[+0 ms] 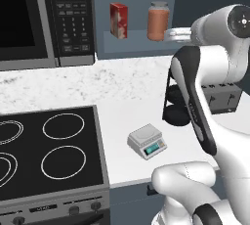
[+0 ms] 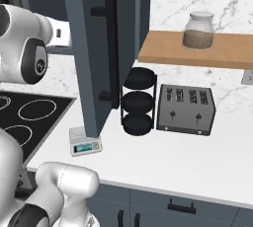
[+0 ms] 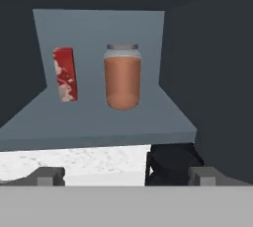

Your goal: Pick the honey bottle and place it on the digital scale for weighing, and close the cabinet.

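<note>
Orange-brown honey bottle unlabelled on cabinet shelf | gripper jaws released, empty

Cabinet door open; digital scale below it; toaster right.

Even, soft rendered light; cabinet interior dim, perhaps slightly blurred.

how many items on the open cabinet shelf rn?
2. The red-and-white box stands on the left of the shelf and the honey bottle to its right, apart from it. The shelf's sides are partly cut off from view, so something more could be hidden there.
</note>
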Robot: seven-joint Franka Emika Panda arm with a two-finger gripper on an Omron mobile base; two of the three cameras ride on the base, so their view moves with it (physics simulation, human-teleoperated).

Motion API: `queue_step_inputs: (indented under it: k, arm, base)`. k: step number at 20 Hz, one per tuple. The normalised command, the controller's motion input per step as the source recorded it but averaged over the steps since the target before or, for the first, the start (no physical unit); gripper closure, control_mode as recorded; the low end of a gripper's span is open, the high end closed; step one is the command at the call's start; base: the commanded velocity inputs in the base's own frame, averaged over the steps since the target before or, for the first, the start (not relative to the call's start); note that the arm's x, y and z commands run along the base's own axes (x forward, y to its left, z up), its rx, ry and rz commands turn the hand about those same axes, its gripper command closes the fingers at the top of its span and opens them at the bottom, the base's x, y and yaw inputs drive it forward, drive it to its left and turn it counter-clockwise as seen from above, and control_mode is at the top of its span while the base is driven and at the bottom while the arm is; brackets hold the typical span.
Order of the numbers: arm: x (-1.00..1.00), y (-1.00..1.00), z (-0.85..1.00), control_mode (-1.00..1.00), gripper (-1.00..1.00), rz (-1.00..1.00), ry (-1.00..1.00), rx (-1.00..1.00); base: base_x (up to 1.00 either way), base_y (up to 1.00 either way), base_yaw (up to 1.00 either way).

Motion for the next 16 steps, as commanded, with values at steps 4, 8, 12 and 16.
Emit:
queue_step_inputs:
  k: [4,8,12,16]
  arm:
    - [0.25,0.00,0.34,-1.00,-1.00,0.00,-0.02,0.00]
    - [0.39,0.00,0.23,-1.00,-1.00,0.00,-0.03,0.00]
    - [0.46,0.00,0.16,-1.00,-1.00,0.00,-0.02,0.00]
    - [0.50,0.00,0.03,-1.00,-1.00,0.00,0.00,0.00]
  base:
    - [0.00,0.00,0.00]
    - [0.00,0.00,0.00]
    - [0.00,0.00,0.00]
    - [0.00,0.00,0.00]
